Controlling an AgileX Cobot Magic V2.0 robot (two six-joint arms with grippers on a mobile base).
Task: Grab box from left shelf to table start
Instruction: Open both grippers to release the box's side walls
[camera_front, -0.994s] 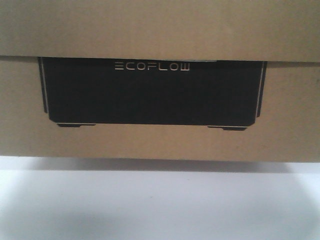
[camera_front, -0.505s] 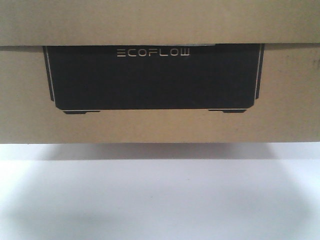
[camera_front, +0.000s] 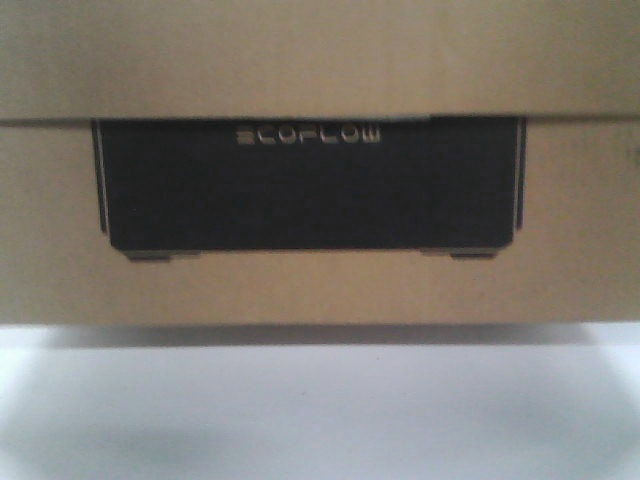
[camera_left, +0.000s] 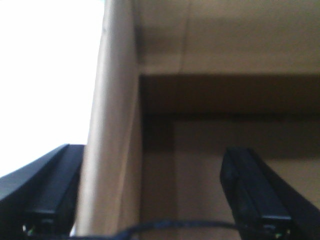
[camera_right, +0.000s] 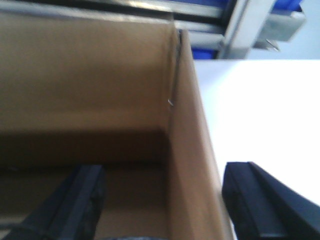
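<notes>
Two arms on job: one box wall straddled by each.
Desk: white top seen below box in front view; shadow band under box edge, so contact can't be told; judged at or just above desk.
Box: large brown carton, front view filled w/ it; black ECOFLOW panel faced to camera; long axis run left-right across robot.
Left shelf: silver rail + blue parts seen behind box in right wrist view, apart from carton.
Left fingers: spread apart, box's left wall set between them, one inside, one outside; no pad contact shown.
Right fingers: spread apart likewise, right wall between them; contact not shown.
Key relation: walls lie directly betw. each pair; arms equally near, one per end.
Next (judged): even lowering, then release.
</notes>
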